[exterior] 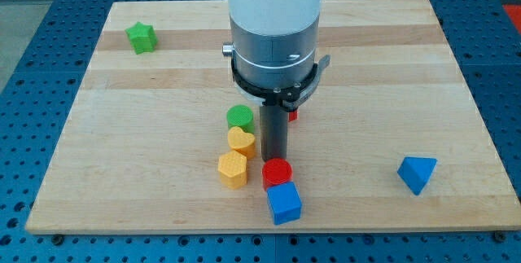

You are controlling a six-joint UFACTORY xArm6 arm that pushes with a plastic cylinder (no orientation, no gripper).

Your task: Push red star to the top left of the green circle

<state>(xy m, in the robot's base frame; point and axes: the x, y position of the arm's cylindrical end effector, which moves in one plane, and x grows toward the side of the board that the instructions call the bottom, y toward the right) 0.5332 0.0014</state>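
The red star (293, 116) is mostly hidden behind my rod; only a small red edge shows just to the rod's right. The green circle (240, 117) lies just left of the rod, near the board's middle. My tip (275, 159) is down on the board, to the lower right of the green circle, right of the yellow heart (242, 142) and just above the red circle (277, 171). The tip is below the red star in the view.
A yellow hexagon (232, 169) lies below the heart. A blue cube (284, 203) sits under the red circle near the board's bottom edge. A blue triangle (417, 173) is at the lower right. A green star (142, 37) is at the top left.
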